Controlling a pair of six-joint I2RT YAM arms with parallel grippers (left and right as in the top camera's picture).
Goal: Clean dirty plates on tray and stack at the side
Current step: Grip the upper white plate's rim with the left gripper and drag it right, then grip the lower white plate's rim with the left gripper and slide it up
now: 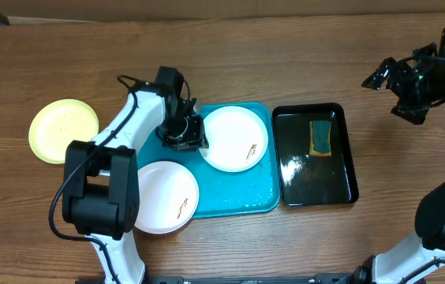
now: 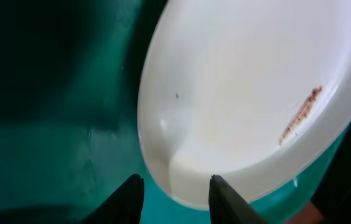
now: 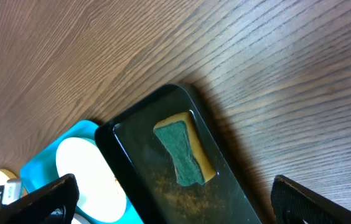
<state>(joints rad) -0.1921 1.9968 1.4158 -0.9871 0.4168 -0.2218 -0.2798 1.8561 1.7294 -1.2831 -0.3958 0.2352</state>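
Left gripper (image 2: pixel 175 200) is part open, holding nothing, with the white plate (image 2: pixel 244 93) rim between its fingers. Seat it deeper before clamping, then lift level off the tray (image 2: pixel 57 155).

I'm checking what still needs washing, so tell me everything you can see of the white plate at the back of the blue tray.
The white plate is round, shallow, glossy, all white but for one thin brown smear toward its right rim. It lies face up in the far right part of the turquoise tray. The open left claw sits at its left edge; contact is unclear.
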